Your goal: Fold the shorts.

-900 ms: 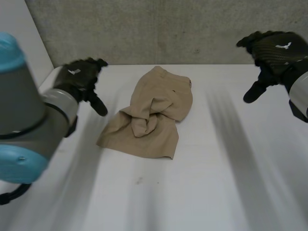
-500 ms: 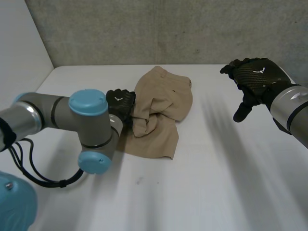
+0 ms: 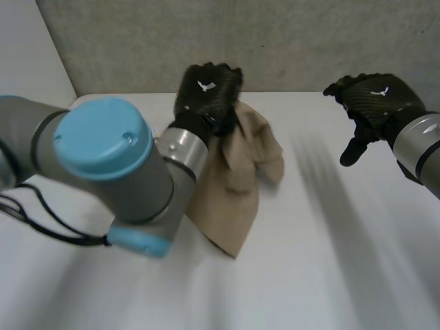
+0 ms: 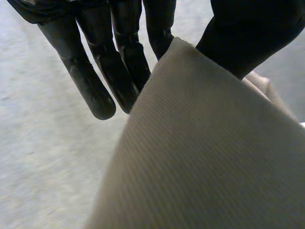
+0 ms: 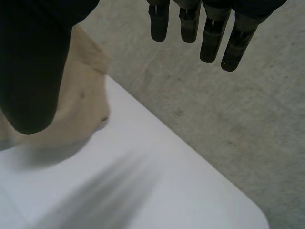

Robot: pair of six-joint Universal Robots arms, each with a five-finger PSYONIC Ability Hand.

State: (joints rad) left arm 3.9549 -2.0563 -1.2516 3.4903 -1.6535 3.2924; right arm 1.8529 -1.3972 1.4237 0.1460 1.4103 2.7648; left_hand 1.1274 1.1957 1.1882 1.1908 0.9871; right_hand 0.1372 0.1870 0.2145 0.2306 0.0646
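Over the far middle of the white table (image 3: 323, 275), the left hand (image 3: 206, 93) holds the tan shorts (image 3: 240, 172) up in the air by one edge. From its wrist camera you can see the shorts (image 4: 205, 157) pinched between the thumb and the straight fingers (image 4: 95, 83), though the fabric covers the spot where they meet. The shorts hang down in a bunched drape, so I can't make out which part is the waist and which the legs. The left arm (image 3: 103, 165) stands in front of their left side and hides part of it. The lowest corner is close to the table, but I can't tell whether it touches.

The right hand (image 3: 375, 103) hovers off to the right, well apart from the shorts, loose and holding nothing. In its own wrist view the fingers (image 5: 209, 33) hang straight, cut off by the frame's edge. The thumb is a dark shape close to the lens, covering part of the shorts (image 5: 83, 105) beyond it. A grey wall (image 3: 275, 41) rises behind the table.
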